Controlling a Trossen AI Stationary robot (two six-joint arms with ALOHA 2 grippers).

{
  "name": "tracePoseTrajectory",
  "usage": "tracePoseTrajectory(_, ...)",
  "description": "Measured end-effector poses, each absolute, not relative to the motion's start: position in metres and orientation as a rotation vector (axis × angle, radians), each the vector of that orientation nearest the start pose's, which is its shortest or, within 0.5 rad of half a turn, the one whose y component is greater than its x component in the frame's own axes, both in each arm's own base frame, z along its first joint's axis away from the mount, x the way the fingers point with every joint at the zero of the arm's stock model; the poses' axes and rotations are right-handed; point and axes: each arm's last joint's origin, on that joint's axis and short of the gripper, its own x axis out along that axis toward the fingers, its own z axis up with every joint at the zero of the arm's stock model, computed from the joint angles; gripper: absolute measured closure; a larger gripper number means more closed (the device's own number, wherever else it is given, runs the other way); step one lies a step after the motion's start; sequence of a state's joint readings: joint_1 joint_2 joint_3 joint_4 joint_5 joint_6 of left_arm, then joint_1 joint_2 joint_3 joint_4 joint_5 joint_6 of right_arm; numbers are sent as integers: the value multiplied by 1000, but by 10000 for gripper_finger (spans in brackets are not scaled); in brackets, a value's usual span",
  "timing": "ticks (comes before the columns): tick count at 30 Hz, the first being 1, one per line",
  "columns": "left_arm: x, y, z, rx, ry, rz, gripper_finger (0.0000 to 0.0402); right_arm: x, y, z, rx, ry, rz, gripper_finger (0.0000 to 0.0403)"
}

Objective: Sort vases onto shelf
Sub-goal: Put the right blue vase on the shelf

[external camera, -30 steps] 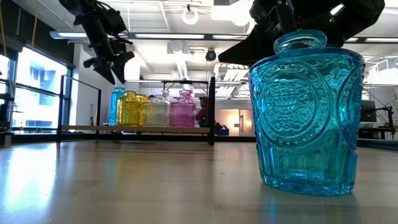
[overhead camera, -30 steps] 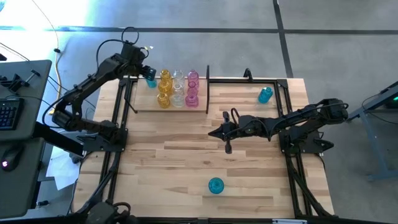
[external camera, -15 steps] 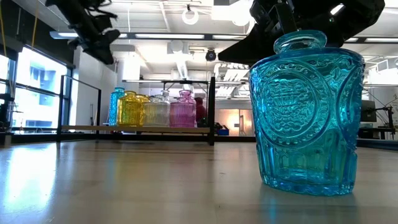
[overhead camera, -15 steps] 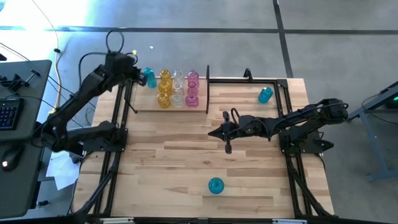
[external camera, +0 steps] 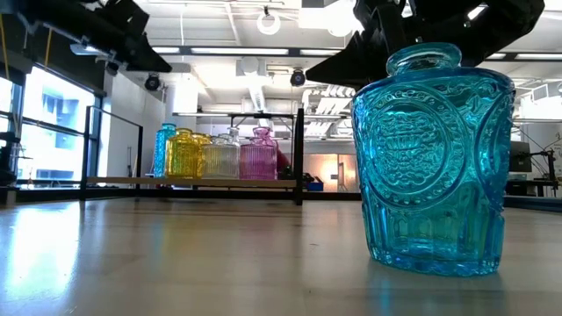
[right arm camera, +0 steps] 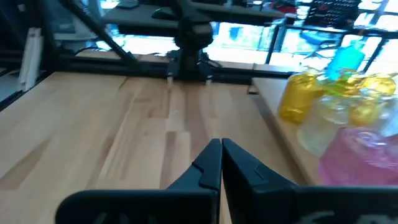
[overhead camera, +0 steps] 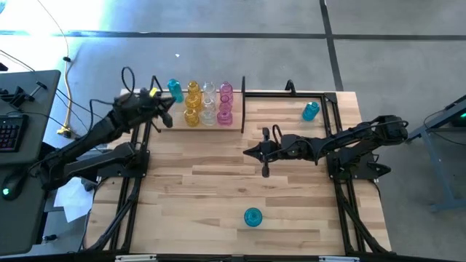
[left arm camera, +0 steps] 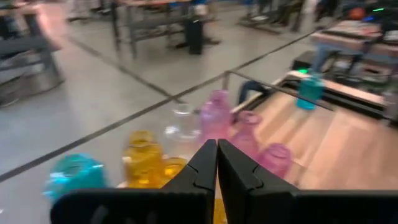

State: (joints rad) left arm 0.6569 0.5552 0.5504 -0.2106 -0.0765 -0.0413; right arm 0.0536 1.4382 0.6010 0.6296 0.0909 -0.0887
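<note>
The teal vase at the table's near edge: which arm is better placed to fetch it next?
Probably the right. The right gripper, shut and empty, hangs over mid-table, nearer the teal vase. The left gripper, also shut, is beside the shelf.

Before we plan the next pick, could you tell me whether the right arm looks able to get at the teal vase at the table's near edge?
Probably yes: the right gripper, shut and empty, hovers mid-table, and only bare table lies between it and the teal vase.

The light butcher-block wooden table stands on a grey concrete floor crossed by dark seams. Left of the table sits a dark desk with a black keyboard. Beyond the table, white ceiling ducts and bright tall windows.
</note>
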Motion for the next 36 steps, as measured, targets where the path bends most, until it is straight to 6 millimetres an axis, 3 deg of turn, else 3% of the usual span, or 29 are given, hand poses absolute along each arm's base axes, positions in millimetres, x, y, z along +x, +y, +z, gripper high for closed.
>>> tracePoseTrajectory(6, 116, 70, 240, -86, 161, 550, 399, 278, 13, 215, -118, 224, -128, 385)
tracePoseTrajectory(14, 126, 54, 199, -66, 118, 412, 398, 245, 17, 230, -114, 339, -433, 303)
tracePoseTrajectory(24, 131, 38, 196, -60, 81, 292, 398, 202, 7, 224, -1, 492, -793, 217)
tracePoseTrajectory(30, 133, 32, 196, -57, 80, 249, 398, 168, -19, 212, 174, 563, -1131, 208)
tracePoseTrajectory(36, 133, 30, 197, -48, 75, 261, 398, 157, -50, 208, 222, 594, -1352, 206)
